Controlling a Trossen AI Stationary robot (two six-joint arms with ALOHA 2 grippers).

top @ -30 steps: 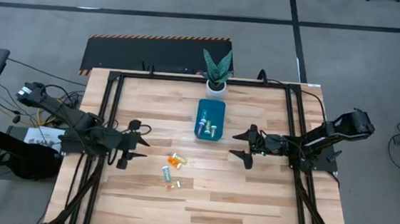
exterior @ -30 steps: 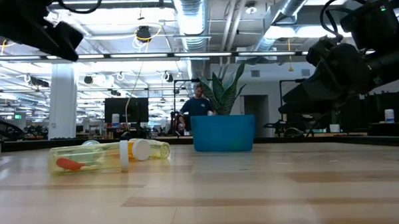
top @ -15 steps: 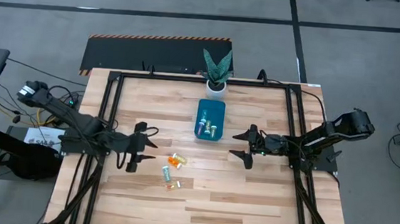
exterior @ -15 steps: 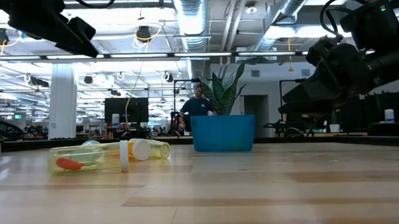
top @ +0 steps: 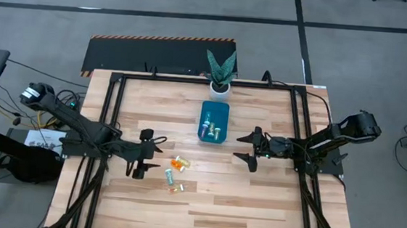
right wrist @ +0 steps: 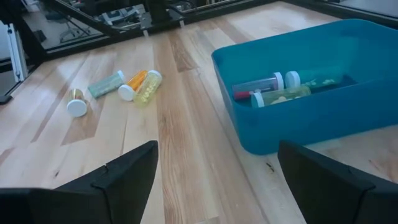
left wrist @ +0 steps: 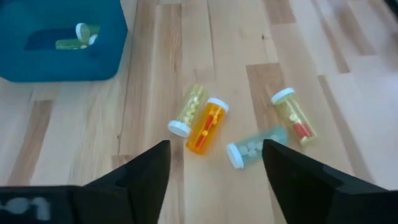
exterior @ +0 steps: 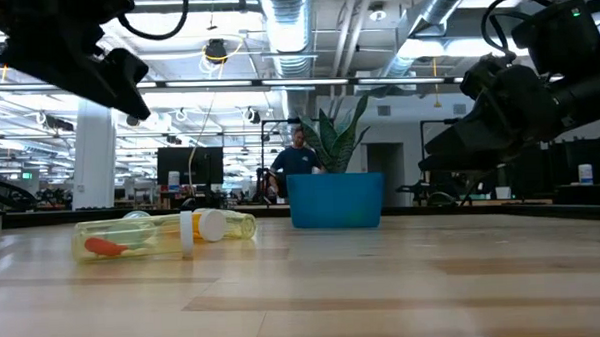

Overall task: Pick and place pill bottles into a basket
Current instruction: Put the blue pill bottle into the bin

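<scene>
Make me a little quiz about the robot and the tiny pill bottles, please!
1. How many pill bottles lie loose on the table?
2. True or false: the basket has bottles in it.
3. Which gripper is nearer the loose bottles: A) left gripper B) right gripper?

Key: 1) four. 2) true. 3) A; both grippers are open and hold nothing.

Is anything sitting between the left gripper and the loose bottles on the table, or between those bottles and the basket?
Nothing visible. The left gripper, fingers open, faces the four loose pill bottles across bare wood. Bare table also lies between them and the basket, which already holds a few bottles. The right gripper waits beside the basket.
</scene>
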